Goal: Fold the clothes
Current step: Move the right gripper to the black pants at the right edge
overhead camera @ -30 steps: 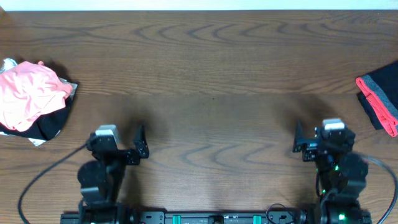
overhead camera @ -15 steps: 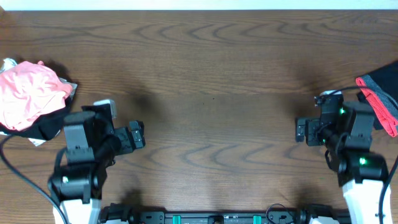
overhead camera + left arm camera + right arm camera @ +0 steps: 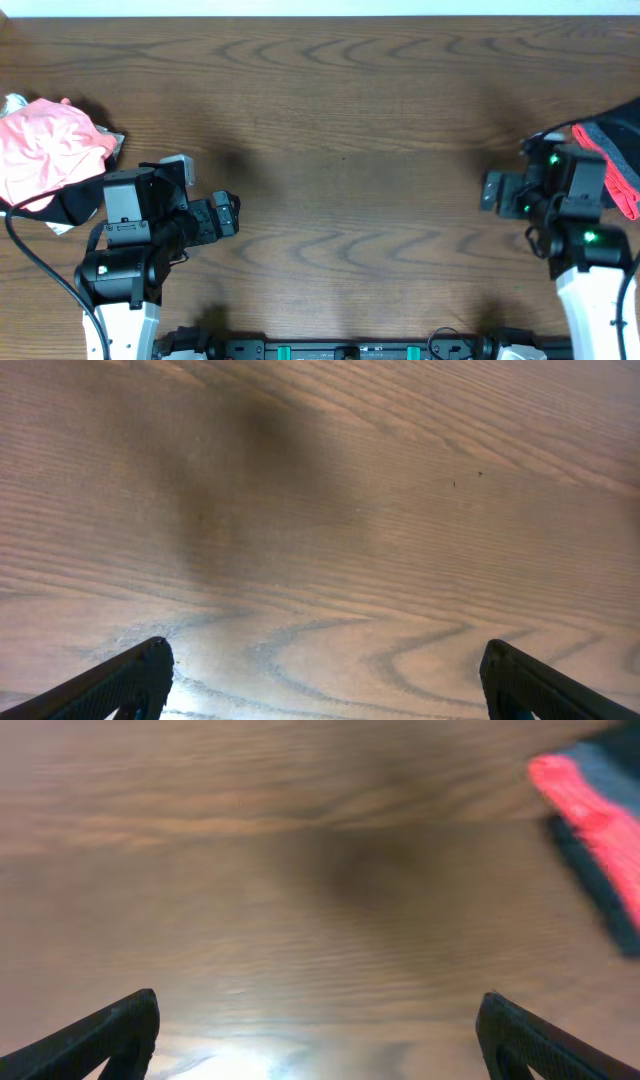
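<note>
Right edge: the clothes [image 3: 614, 165] were seen bunched at the bench's [image 3: 340, 100] edge, coral-red band showing.
Left arm: the left pincer [image 3: 228, 214] was held wide open, empty, over bare wood.
Right arm: the right pincer [image 3: 491, 191] was spread fully, nothing gripped, near the clothes.
Left edge: a pink garment [image 3: 45, 150] was heaped over something dark, possibly more fabric.

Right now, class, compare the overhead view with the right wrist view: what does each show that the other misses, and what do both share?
Only the overhead shows both arms, the left gripper open over bare wood, and a pink-and-black fabric heap at the left edge. Only the right wrist view shows the right gripper close up, fingers wide apart, nothing between them. Both show the wooden table and the grey garment with coral-red trim at the right edge.
</note>
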Motion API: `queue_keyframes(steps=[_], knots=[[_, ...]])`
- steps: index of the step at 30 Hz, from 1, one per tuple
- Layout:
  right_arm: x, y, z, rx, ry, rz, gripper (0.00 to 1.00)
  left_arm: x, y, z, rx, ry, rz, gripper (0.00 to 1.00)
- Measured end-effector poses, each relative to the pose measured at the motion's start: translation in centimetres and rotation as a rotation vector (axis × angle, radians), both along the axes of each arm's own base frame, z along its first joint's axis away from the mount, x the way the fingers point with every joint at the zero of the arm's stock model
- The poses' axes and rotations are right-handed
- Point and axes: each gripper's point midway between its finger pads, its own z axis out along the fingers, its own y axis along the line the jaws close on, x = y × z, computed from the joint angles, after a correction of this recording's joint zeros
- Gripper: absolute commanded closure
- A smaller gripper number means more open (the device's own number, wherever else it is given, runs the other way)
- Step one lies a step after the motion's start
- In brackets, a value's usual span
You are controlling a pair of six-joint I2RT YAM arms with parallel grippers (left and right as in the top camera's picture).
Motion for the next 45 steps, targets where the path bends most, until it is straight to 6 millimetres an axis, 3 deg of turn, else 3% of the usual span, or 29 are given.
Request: queue_keyframes(steps=[6, 10, 12, 15, 17, 23, 26, 31, 45], knots=[[3.4, -7.2, 4.5, -0.067, 0.041, -0.218, 0.01, 0.1, 0.0, 0.1, -0.001, -0.004, -0.001, 0.02], [6.3, -11.2, 4.7, -0.092, 0.097, -0.285, 0.01, 0.1, 0.0, 0.1, 0.0, -0.005, -0.001, 0.02], [7.8, -12.5, 4.1, -0.111, 0.108, -0.278, 0.11, 0.1, 0.0, 0.1, 0.0, -0.004, -0.001, 0.02], [10.3, -14.0, 2.8, -0.154, 0.113, -0.257, 0.23, 0.1, 0.0, 0.1, 0.0, -0.004, -0.001, 0.02], [11.5, -15.0, 1.5, -0.178, 0.124, -0.264, 0.15, 0.1, 0.0, 0.1, 0.0, -0.004, -0.001, 0.02], [13.4, -18.1, -4.5, -0.252, 0.222, -0.265, 0.11, 0.2, 0.0, 0.1, 0.0, -0.007, -0.001, 0.02], [13.9, -18.9, -8.0, -0.271, 0.28, -0.263, 0.09, 0.2, 0.0, 0.1, 0.0, -0.007, -0.001, 0.02], [14.8, -19.5, -11.9, -0.287, 0.32, -0.248, 0.07, 0.2, 0.0, 0.1, 0.0, -0.006, -0.001, 0.02], [16.4, -20.5, -15.4, -0.325, 0.31, -0.225, 0.07, 0.5, 0.0, 0.3, 0.001, -0.022, -0.001, 0.02]])
